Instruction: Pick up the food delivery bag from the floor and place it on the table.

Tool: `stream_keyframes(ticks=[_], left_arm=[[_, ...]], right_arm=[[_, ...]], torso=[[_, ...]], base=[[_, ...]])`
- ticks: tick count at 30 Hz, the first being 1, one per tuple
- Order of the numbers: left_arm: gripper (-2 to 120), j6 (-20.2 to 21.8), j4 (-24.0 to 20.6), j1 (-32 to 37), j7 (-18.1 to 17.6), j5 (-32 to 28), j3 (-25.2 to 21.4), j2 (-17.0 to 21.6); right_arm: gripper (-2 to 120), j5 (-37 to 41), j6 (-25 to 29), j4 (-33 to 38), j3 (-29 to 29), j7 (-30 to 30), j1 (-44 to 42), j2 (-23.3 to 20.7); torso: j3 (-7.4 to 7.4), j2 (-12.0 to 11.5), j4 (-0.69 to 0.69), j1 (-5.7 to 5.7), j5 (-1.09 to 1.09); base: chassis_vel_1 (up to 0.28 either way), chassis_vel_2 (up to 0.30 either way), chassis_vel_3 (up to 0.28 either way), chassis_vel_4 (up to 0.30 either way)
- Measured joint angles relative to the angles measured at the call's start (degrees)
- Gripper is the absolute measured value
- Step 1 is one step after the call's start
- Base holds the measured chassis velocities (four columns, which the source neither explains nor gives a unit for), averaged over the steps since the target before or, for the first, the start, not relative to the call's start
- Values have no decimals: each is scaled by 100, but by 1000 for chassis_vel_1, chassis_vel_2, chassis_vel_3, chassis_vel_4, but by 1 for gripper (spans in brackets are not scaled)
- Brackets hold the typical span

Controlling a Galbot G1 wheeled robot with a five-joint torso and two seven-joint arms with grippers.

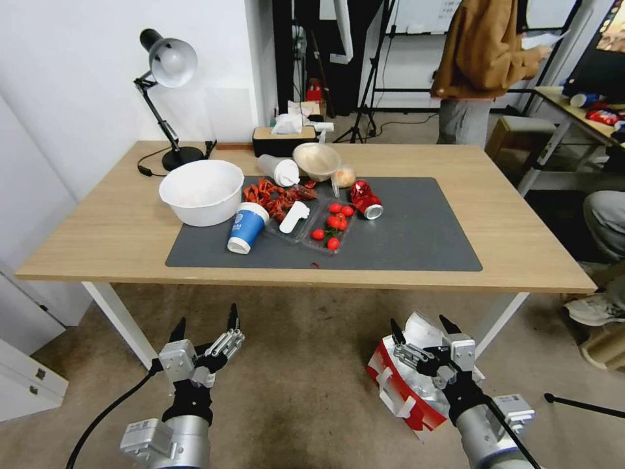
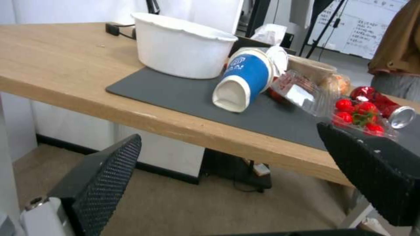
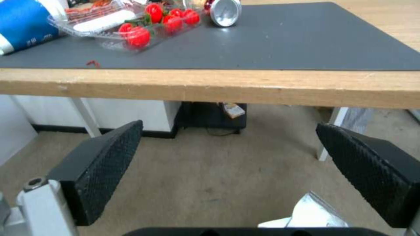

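The light is bright and even, coming from above. Under the tabletop [image 1: 117, 228] the floor [image 1: 306, 365] lies in soft shadow. The head view bends straight lines near its edges. Both wrist views are a little soft, and the near pincer fingers [image 2: 105, 183] look blurred.

The table's [image 1: 508, 215] right third is bare, both wood and dark grey mat [image 1: 416, 234], open to its front and right edges. Clutter crowds the mat's left and middle: a white bowl [image 1: 202, 190], a tipped blue cup [image 1: 246, 227], a tomato tray [image 1: 331, 225], a red can [image 1: 366, 200]. A lamp [image 1: 170, 85] stands at the back-left corner. Floor [image 1: 306, 365] before the front edge lies open between white legs [image 1: 117, 316], but for a red-and-white bag near the right one.
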Motion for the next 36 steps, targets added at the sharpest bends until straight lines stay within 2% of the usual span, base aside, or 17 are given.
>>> stream_keyframes(ticks=[13,36], left_arm=[[100,-125,-5,-45,-154,-270,60,0],[100,-162,-43,-15,-3,-212,47,0]], right_arm=[[100,3,77,-83,2,10,24,-12],[100,18,107,-107,7,32,66,9]], torso=[[-14,-28,0,-11,0],[-390,-705,0,-314,0]], base=[[0,0,0,0],[0,0,0,0]])
